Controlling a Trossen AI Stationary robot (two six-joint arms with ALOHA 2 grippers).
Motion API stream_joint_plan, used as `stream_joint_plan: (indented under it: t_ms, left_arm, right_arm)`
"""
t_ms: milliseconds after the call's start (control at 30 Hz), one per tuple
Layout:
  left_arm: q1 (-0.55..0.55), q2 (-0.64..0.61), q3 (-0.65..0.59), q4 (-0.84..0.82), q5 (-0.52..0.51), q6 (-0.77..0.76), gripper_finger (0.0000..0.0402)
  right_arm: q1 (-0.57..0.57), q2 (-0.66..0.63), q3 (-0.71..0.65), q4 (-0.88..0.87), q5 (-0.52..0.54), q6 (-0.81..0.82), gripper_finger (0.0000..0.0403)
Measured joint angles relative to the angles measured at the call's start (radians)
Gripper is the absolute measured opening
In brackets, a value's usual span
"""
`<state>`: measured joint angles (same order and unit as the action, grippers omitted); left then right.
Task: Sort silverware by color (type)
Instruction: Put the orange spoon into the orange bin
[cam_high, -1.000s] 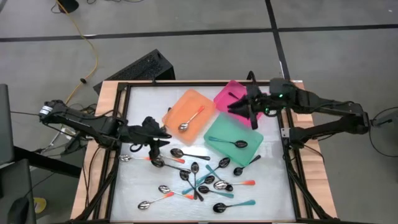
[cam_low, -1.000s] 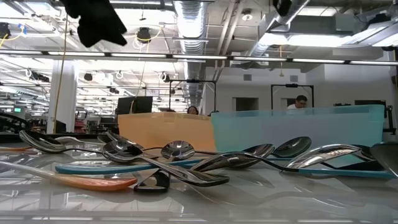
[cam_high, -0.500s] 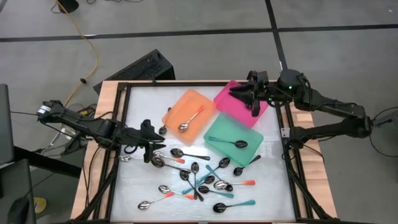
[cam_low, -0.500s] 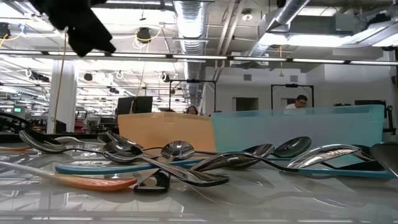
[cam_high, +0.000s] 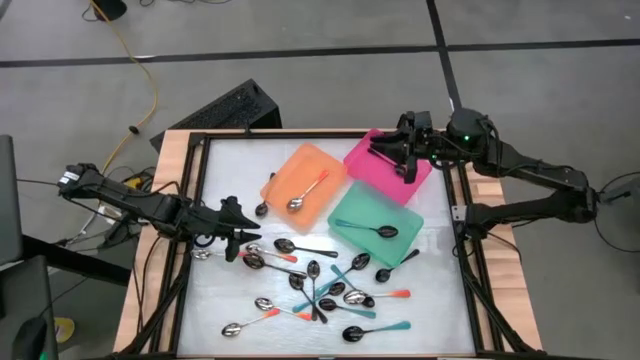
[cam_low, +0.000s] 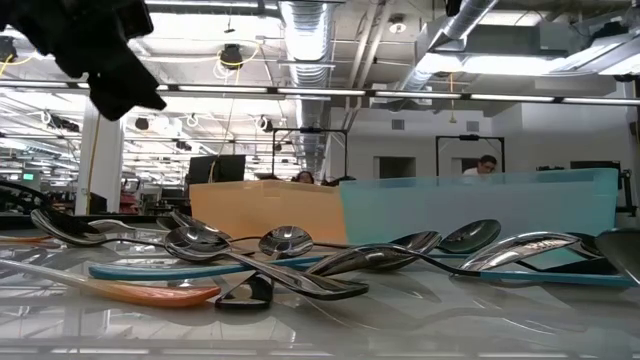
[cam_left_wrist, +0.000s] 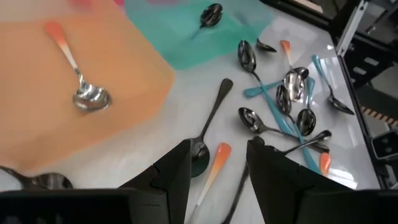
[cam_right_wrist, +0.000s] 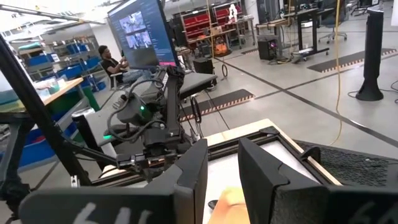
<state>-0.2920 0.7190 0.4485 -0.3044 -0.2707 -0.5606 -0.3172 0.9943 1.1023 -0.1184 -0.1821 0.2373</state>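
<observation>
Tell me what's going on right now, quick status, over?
Left gripper open, empty, over the loose spoons. Right gripper empty above the pink tray. One spoon each in the orange tray, teal tray and pink tray. Nothing blocking.

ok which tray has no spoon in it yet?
None; the pink tray, under the right gripper, holds a black spoon. The orange tray holds an orange-handled spoon; the teal tray holds a dark spoon.

The worktop (cam_high: 225, 300) is white. On it lie an orange tray (cam_high: 290, 170), a teal tray (cam_high: 360, 205) and a pink tray (cam_high: 365, 150). The spoons (cam_high: 330, 290) are shiny metal, with orange, teal or black handles.
</observation>
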Motion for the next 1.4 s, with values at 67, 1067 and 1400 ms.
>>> stream_joint_plan:
  t_ms: [67,1067,1400]
  left_arm:
    - [0.000,0.000,-0.016,0.017,0.001,-0.025,0.0139]
    - [0.000,0.230,-0.018,0.109,0.029,-0.178,0.0139]
    - [-0.014,0.322,0.043,0.105,0.035,-0.180,0.0139]
  right_arm:
    - [0.000,0.000,0.000,0.000,0.000,0.000,0.0102]
    - [0.005,-0.298,0.000,-0.379,-0.026,-0.002,0.0102]
    - [0.058,-0.316,0.000,-0.497,-0.026,-0.007,0.0102]
